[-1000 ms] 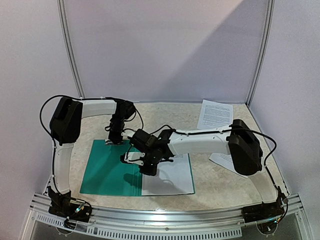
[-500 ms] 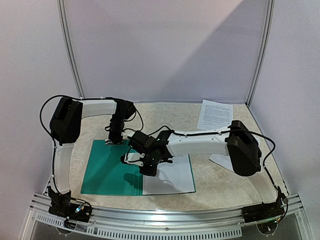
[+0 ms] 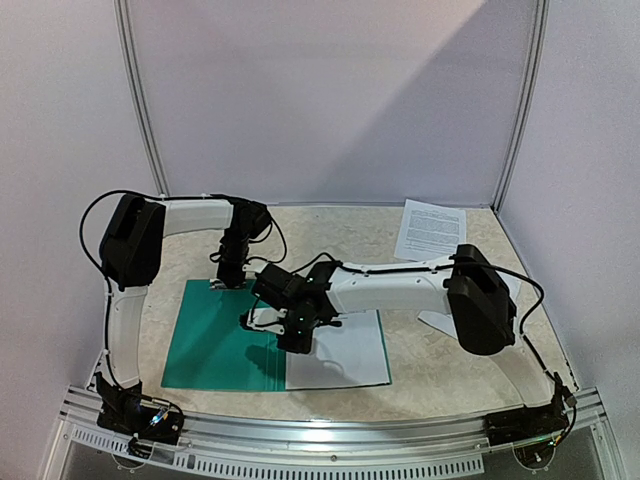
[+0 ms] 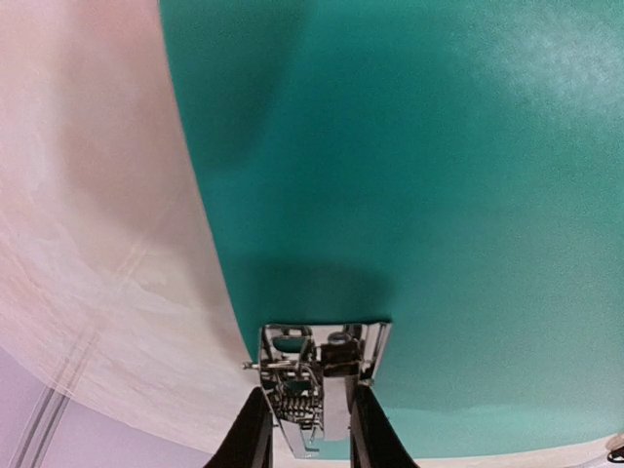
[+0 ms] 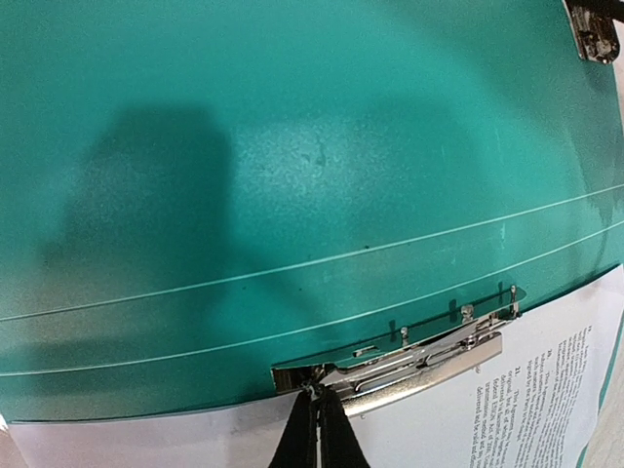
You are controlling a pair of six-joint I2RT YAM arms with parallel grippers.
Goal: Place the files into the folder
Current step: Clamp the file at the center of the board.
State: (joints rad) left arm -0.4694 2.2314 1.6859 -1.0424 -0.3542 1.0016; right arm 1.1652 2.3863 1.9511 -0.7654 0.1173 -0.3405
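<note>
The teal folder point(image 3: 215, 345) lies open on the table. A printed white sheet point(image 3: 345, 360) lies on its right half, its edge under the long metal clip point(image 5: 429, 356) by the spine. My right gripper point(image 3: 296, 340) is shut, and in the right wrist view its tips point(image 5: 317, 414) touch the left end of that clip. My left gripper point(image 3: 228, 278) is at the folder's far left corner. In the left wrist view point(image 4: 307, 429) its fingers point(image 4: 249, 434) close on either side of a small metal clip point(image 4: 322, 375) at the folder's edge point(image 4: 439, 195).
One loose printed sheet point(image 3: 430, 230) lies at the back right of the table. Another sheet point(image 3: 445, 322) lies partly under the right arm's elbow. The metal frame rail point(image 3: 320, 440) runs along the near edge, and walls enclose the other sides.
The right arm's elbow has shifted a little to the left, while its gripper has stayed by the folder's spine. The left arm and the folder have not visibly moved.
</note>
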